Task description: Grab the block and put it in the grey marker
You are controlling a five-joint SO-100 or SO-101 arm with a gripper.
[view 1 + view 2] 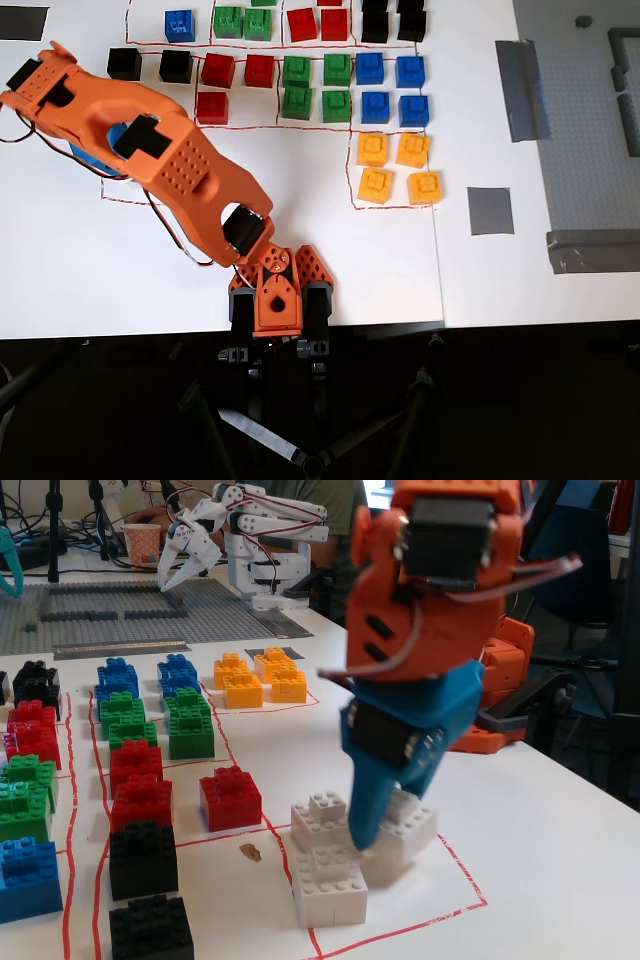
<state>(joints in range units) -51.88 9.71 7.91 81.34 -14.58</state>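
Blue two-finger tool (378, 830) on the orange arm (190, 180) is clamped on a small white plastic cube with a raised stud (405, 825), one finger (365, 805) on its left face in the fixed view and the other hidden behind. The cube looks lifted clear of the white surface (540, 840) and tilted, hanging just right of two other white studded cubes (325, 855) inside the red-lined box; whether it touches them I cannot tell. In the overhead view the cube is hidden under the arm at far left. The flat mid-grey square tape patch (490, 211) lies well apart at right, past the yellow cubes (400, 167), nothing on it. Handling judgement: the cube is light, rigid hard plastic with smooth, somewhat slippery sides, not fragile. Best hold is on two opposite flat faces, mid-height, below the stud. The tilt suggests an off-centre pinch, so it could rotate or slip during the long carry.
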